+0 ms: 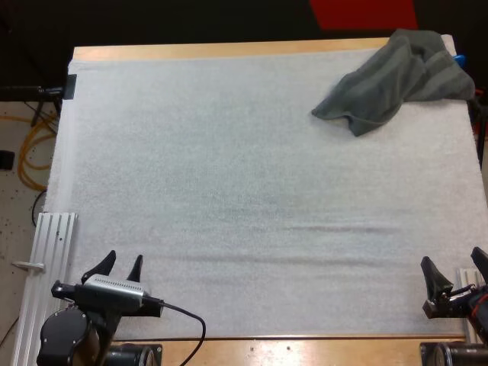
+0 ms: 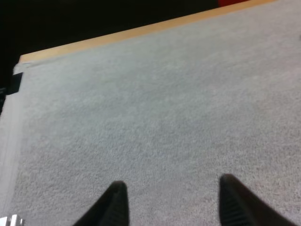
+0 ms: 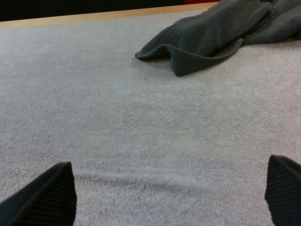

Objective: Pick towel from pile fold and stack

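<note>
Towel (image 1: 396,76): dark grey-green, crumpled in one heap at far right corner of white mat (image 1: 229,191), one flap trailing toward centre. Right wrist view: towel's hemmed edge folded over, weave visible. Left wrist view: mat's far left corner, wooden table (image 2: 117,35) edge beyond. Left gripper (image 1: 124,261): fingers apart, holding nothing, over mat's near edge. Right gripper (image 1: 452,263): fingers wide apart, empty, well apart from towel.

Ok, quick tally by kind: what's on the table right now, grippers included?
Crumpled towel heap: 1
Grippers: 2, left gripper and right gripper, both open
White mat: 1
Total: 4
</note>
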